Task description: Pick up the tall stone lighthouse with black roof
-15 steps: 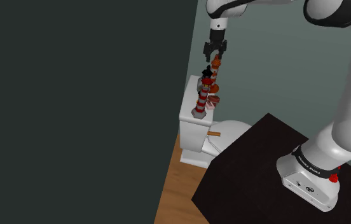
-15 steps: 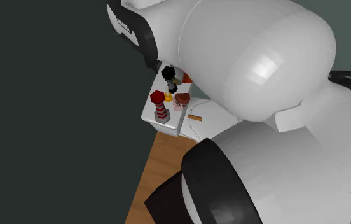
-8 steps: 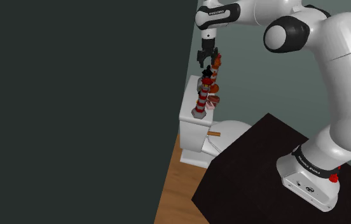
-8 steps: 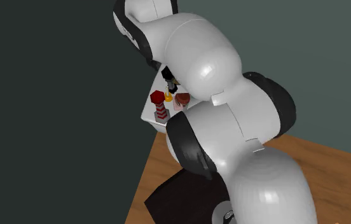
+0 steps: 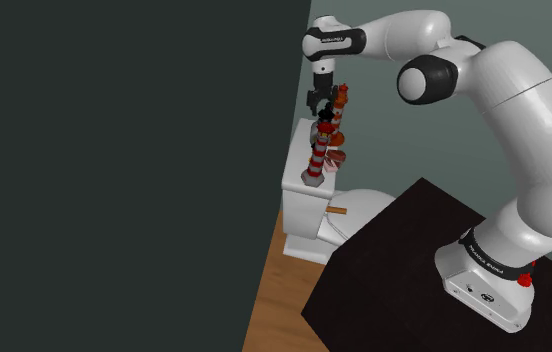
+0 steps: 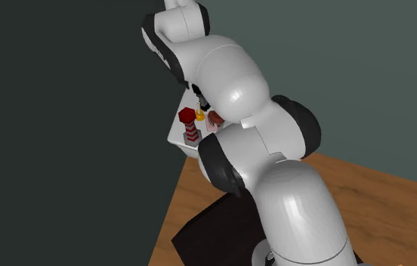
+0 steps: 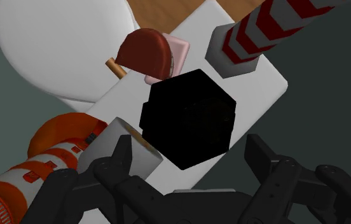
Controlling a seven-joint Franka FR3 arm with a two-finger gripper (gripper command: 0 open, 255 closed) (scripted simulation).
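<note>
Shoulder view. White arm (image 5: 484, 120) reaches from the black stand (image 5: 414, 270) over a white toilet tank (image 5: 299, 185) against the wall. A cluster of small towers stands on the tank lid. The tool (image 5: 316, 100) hangs directly above the black-roofed lighthouse (image 5: 320, 119), close over its cap but apart from it. A red-and-white striped lighthouse (image 5: 315, 160) stands in front, an orange lighthouse (image 5: 340, 100) just beside on this view's right.

Second exterior view. The arm's bulk covers much of the tank. The striped lighthouse (image 6: 190, 126) with its red cap is plain near the lid's edge; a sliver of the black-roofed lighthouse (image 6: 199, 96) shows behind it, close to the arm.

Wrist view. Looking straight down on the black hexagonal roof (image 7: 187, 118). The tool (image 7: 190, 156) is released, both fingers (image 7: 117, 162) spread wide, nothing between them. The roof sits a little ahead of the gap, roughly centred. The orange lighthouse (image 7: 41, 165) crowds one finger; a dark red dome on a pink block (image 7: 147, 54) lies beyond the roof.

Judgement: approach step, lining up over the target. Next calls for a straight descent so the fingers straddle the tower below the roof, then a squeeze. Risk: the finger nearest the orange lighthouse may clip it.
</note>
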